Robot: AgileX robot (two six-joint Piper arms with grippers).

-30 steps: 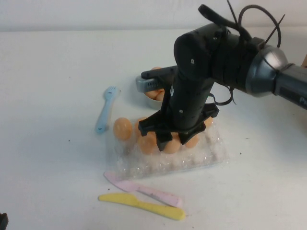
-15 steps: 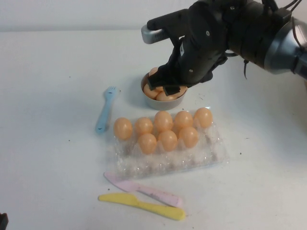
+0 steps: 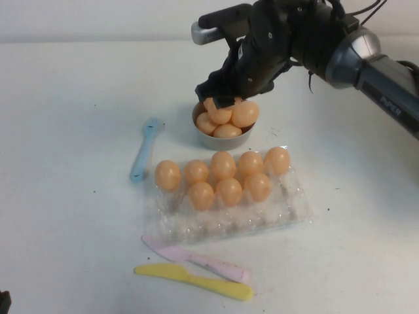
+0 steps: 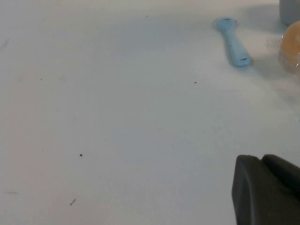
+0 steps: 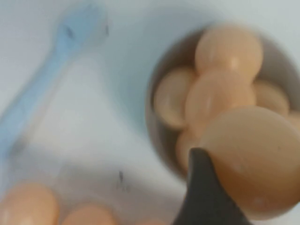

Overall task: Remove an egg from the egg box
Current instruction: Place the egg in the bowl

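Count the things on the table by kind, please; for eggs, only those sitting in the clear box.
eggs in the egg box: 8
egg box: 1
grey bowl: 1
blue fork: 1
knives: 2 (pink knife, yellow knife)
Total: 13
The right gripper holds another egg over the bowl; the left gripper sits low at the near left.
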